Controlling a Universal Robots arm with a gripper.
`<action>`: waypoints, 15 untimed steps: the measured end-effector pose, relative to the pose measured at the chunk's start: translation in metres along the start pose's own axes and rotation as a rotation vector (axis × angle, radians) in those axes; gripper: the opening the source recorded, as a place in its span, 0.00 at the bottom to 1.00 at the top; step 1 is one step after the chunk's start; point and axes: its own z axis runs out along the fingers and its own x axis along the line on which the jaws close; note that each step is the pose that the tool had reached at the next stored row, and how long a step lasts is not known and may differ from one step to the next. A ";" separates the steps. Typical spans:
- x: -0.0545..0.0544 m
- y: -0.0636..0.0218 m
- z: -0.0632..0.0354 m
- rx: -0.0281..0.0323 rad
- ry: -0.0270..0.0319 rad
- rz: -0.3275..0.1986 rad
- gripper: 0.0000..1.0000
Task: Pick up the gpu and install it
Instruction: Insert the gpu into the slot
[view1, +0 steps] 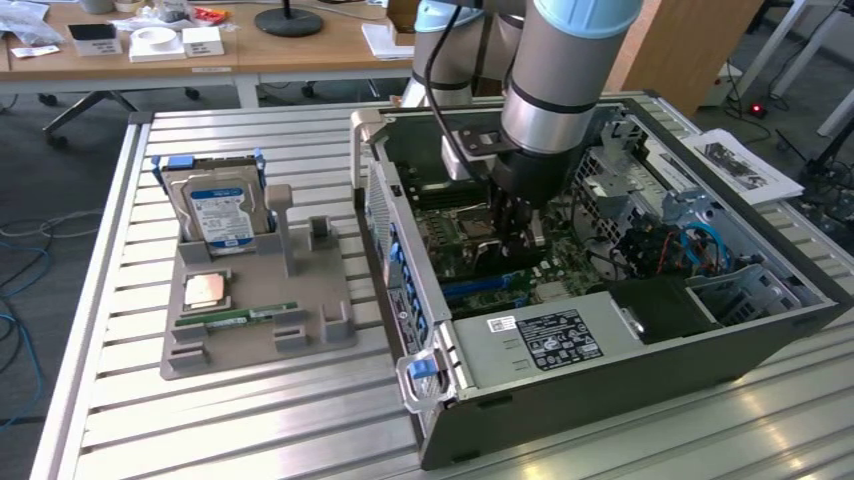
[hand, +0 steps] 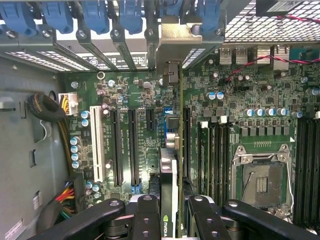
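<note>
The claw (hand: 170, 212) is narrowed to a slim gap and clamps the gpu (hand: 169, 170) edge-on between its two black fingers (hand: 145, 212), a green logo on the card showing in the gap. The card runs straight out beyond the fingertips, over the green motherboard (hand: 135, 100), to its silver end bracket at the rear slot openings. Whether it sits in a slot cannot be told. The empty CPU socket (hand: 262, 182) lies to one side of the claw. In the exterior view the claw (view1: 521, 215) reaches down inside the open computer case (view1: 601, 340).
</note>
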 end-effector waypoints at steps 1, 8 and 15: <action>0.000 0.0000 0.0003 0.0000 0.0000 0.000 0.27; 0.000 0.0001 0.0019 -0.0001 0.0006 0.000 0.27; 0.000 0.0002 0.0021 -0.0001 0.0005 0.000 0.27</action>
